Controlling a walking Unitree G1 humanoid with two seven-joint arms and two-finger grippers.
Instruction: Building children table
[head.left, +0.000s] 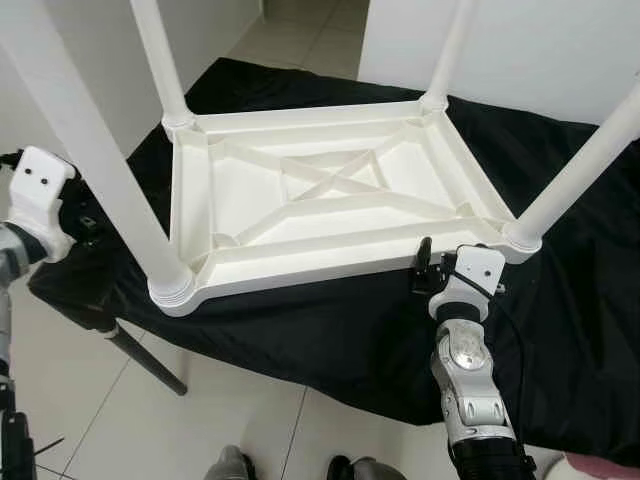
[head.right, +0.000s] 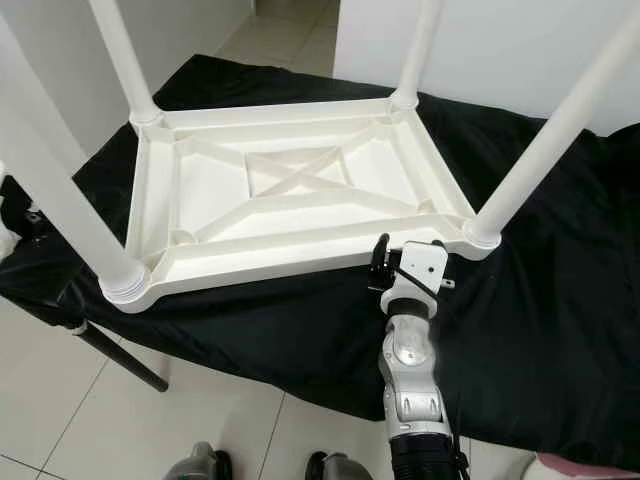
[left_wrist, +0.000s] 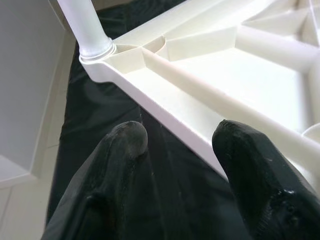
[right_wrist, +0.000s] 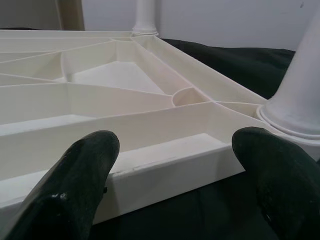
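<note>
The right arm (head.left: 465, 380) reaches up and forward from the bottom of the head views, its wrist bent so that the right tool (head.left: 424, 268) points at the near edge of the white plastic children's table (head.left: 330, 190), close to the near-right corner. That table lies upside down on a bench draped in a black cloth (head.left: 330, 330), its ribbed underside with a crossed brace facing up and four white legs (head.left: 80, 130) standing up from its corner sockets. In the right wrist view the right tool's fingers (right_wrist: 80, 180) are spread wide apart, one to each side of a stretch of the table's rim, just short of it and gripping nothing; the near-right leg socket (right_wrist: 295, 120) shows beside one finger. The left arm (head.left: 35, 205) is raised at the robot's left, by the left end of the bench, its white wrist housing level with the table's left side. The left tool (left_wrist: 177, 145) shows in its own wrist view, fingers (left_wrist: 125, 145) apart with the table's edge running across between and beyond them, and a leg in its corner socket farther along that edge. The head views also take in the pale tiled floor (head.left: 230, 410), a dark bench leg (head.left: 145, 355) slanting down below the cloth, and the robot's feet (head.left: 235, 465) at the bottom.
</note>
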